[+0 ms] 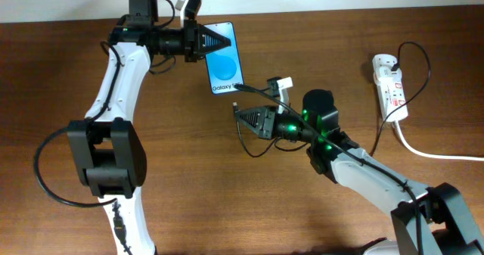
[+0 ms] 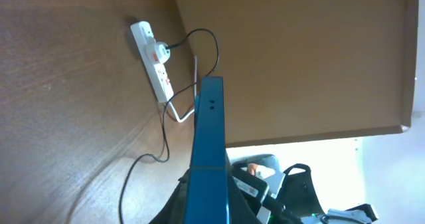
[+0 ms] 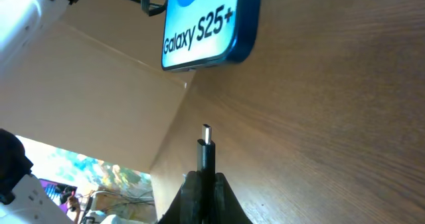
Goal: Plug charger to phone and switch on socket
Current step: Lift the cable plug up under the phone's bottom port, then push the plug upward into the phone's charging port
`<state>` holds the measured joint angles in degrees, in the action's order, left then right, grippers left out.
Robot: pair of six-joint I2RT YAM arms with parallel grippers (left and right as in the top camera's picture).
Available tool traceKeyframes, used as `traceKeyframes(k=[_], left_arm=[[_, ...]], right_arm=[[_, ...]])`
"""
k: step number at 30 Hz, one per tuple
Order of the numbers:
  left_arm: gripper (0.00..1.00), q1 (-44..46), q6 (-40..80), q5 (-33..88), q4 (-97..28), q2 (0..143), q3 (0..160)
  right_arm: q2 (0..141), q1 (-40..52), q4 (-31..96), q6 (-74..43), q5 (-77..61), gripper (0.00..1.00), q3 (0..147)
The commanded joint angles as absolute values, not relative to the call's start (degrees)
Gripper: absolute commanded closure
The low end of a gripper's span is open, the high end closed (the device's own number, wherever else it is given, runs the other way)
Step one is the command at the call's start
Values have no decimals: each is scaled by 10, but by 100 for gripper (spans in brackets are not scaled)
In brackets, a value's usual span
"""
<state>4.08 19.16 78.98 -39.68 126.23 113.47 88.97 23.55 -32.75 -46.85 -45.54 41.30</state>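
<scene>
Overhead, we see the left gripper (image 1: 221, 41) clamped on the phone (image 1: 227, 64) from its 10 o'clock side, screen lit. The right gripper (image 1: 239, 114) pinches the charger (image 3: 206, 147) just behind its plug tip; in the right wrist view the phone's lower edge lies at 12 o'clock from that tip, near but not touching. The socket (image 1: 391, 85) sits well apart, at the right gripper's 3 o'clock.
</scene>
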Motion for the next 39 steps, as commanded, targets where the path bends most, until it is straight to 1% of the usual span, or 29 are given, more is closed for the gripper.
traceKeyframes(k=[1, 9, 19, 29, 39], left_arm=[[100, 48, 206, 819, -395, 1259, 1141], [100, 53, 206, 814, -395, 1259, 1141], [100, 70, 205, 815, -395, 1259, 1141], [100, 72, 183, 846, -395, 1259, 1141], [100, 52, 151, 877, -394, 1259, 1141]], right_arm=[[884, 240, -340, -475, -452, 96, 410], [884, 240, -369, -475, -453, 96, 411], [884, 240, -369, -475, -442, 96, 410], [884, 238, -369, -483, -440, 96, 410], [884, 216, -385, -485, -496, 96, 410]])
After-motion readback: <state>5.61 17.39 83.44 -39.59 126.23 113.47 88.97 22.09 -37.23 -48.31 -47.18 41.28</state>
